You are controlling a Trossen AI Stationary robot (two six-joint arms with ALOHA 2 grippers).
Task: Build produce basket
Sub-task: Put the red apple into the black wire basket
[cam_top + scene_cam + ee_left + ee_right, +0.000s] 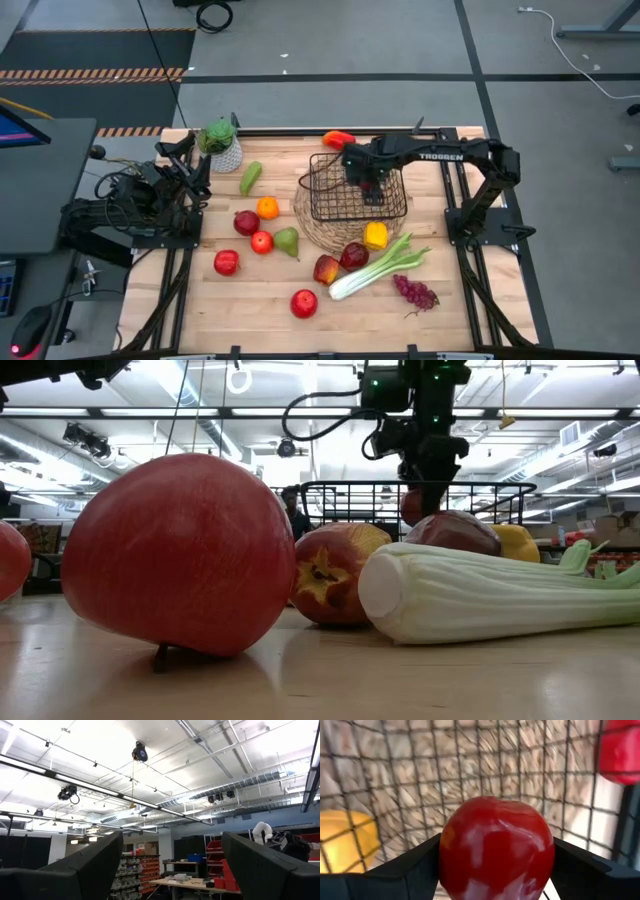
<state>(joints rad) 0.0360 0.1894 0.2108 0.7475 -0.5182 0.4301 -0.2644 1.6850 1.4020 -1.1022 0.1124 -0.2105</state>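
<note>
The black wire basket [330, 195] stands on a round woven mat [318, 236] at the table's middle. My right gripper [371, 187] reaches down into it, shut on a red apple [497, 847], which also shows in the low view as the apple [411, 507] behind the basket's rim. More produce lies on the table: red apples [246, 222], an orange [267, 207], a green pear [287, 241], a yellow pepper [375, 235], celery [380, 267] and grapes [415, 292]. My left gripper [172, 865] waits open at the table's left edge, pointing up. My right gripper pinches the red apple between its two fingers, one on each side [446, 857] of the fruit. The fingers [415, 867] come from above, pointing down into the basket. The apple sits between the basket's walls, over its mesh floor [470, 775].
A potted plant [220, 145] stands at the far left, with a green cucumber [250, 178] beside it. A red pepper [338, 139] lies at the far edge behind the basket. Bare wood shows at the near left and far right corners.
</note>
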